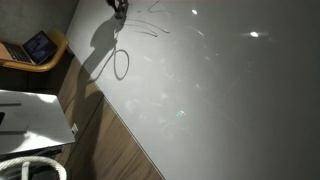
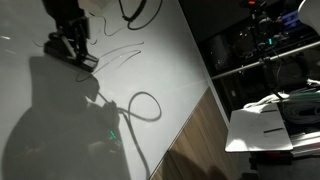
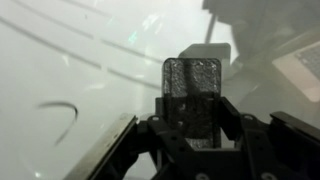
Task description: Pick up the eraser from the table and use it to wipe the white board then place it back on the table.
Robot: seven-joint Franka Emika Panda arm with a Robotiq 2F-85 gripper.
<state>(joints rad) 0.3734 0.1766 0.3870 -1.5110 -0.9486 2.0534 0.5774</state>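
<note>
The white board (image 1: pixel 220 90) is a large glossy grey-white panel that fills most of both exterior views (image 2: pixel 60 130) and the wrist view (image 3: pixel 70 60). It carries thin pen lines (image 1: pixel 150 28) and a dark loop (image 2: pixel 145 105). My gripper (image 3: pixel 192 125) is shut on the eraser (image 3: pixel 192 85), a dark oblong block that sticks out past the fingertips toward the board. In an exterior view the gripper (image 2: pixel 70 45) holds the eraser (image 2: pixel 88 62) clear of the board's surface near the scribbles. In an exterior view it shows only at the top edge (image 1: pixel 118 8). The white table (image 2: pixel 262 128) lies beside the board (image 1: pixel 30 115).
A brown wood-grain strip (image 1: pixel 110 140) runs along the board's edge (image 2: pixel 195 145). A tan curved wooden seat (image 1: pixel 50 50) holds an open laptop. A white hose (image 1: pixel 30 168) coils at the bottom. Dark shelving with equipment (image 2: pixel 265 40) stands behind the table.
</note>
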